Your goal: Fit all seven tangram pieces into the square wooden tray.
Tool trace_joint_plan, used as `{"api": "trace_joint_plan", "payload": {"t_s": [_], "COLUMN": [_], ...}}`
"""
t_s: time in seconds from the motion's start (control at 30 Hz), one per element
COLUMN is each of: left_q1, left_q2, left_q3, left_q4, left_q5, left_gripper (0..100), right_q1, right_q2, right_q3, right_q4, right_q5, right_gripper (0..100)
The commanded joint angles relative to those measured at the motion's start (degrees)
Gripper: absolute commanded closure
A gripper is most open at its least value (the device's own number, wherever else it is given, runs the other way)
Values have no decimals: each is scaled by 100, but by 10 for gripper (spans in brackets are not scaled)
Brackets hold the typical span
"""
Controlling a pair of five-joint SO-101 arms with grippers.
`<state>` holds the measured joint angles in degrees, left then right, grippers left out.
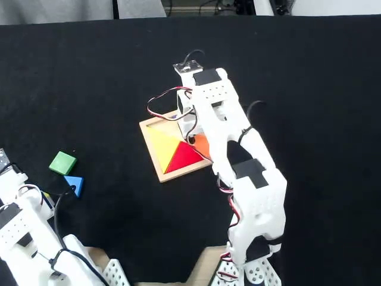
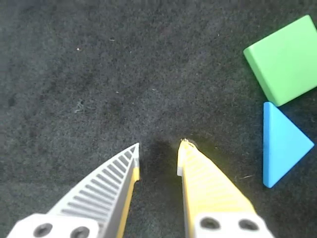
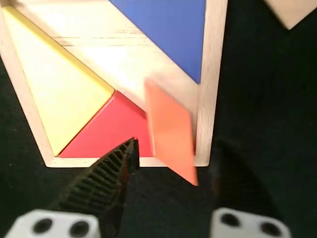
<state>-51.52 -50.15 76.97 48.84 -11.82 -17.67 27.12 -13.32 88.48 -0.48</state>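
Observation:
The square wooden tray [image 1: 150,138] lies mid-table under my right arm. In it are a yellow triangle [image 3: 54,84], a red triangle [image 3: 106,134] and a large blue triangle [image 3: 163,29], with bare wood between them. An orange parallelogram [image 3: 171,131] sits tilted over the tray's corner and rim, between the spread fingers of my right gripper [image 3: 176,148] and touching neither. My left gripper [image 2: 158,148] is open just above the black cloth with nothing in it. A green square [image 2: 285,59] and a small blue triangle [image 2: 280,144] lie close beside it.
The green square [image 1: 62,162] and the small blue triangle [image 1: 74,183] are at the table's left, far from the tray. A pale wooden corner [image 3: 292,10] shows beyond the tray rim [image 3: 210,74]. The arms' bases stand along the front edge.

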Motion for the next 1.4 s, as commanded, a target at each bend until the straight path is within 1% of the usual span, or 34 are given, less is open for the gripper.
{"api": "trace_joint_plan", "payload": {"t_s": [0.0, 0.2, 0.27, 0.33, 0.4, 0.43, 0.5, 0.53, 0.63, 0.77, 0.93, 1.17, 1.27, 1.37], "left_q1": [4, 4, 4, 4, 4, 4, 4, 4, 4, 4, 4, 4, 4, 4], "left_q2": [-88, -88, -88, -88, -88, -88, -88, -88, -88, -88, -88, -88, -88, -79], "left_q3": [-22, -22, -22, -22, -22, -22, -22, -22, -22, -22, -22, -22, -22, -22], "left_q4": [-97, -97, -97, -97, -105, -105, -105, -105, -105, -105, -105, -105, -105, -105], "left_q5": [9, 9, 9, 9, 9, 9, 9, 9, 9, 9, 9, 9, 9, 9], "left_gripper": [863, 863, 863, 863, 863, 863, 863, 863, 863, 863, 863, 863, 863, 863], "right_q1": [53, 114, 220, 246, 255, 255, 246, 229, 211, 220, 246, 255, 492, 905], "right_q2": [-22, -101, -189, -286, -312, -303, -277, -259, -57, 435, 1112, 1174, 1209, 1279], "right_q3": [-40, -127, -233, -286, -338, -338, -286, -268, -286, -523, -1112, -2273, -2615, -2598], "right_q4": [62, 70, 193, 220, 229, 220, 211, 211, 211, 211, 378, 1116, 1152, 791], "right_q5": [35, 387, 492, 651, 870, 914, 923, 958, 958, 932, 923, 923, 923, 958], "right_gripper": [702, 710, 736, 824, 949, 995, 952, 950, 985, 986, 987, 987, 987, 987]}}
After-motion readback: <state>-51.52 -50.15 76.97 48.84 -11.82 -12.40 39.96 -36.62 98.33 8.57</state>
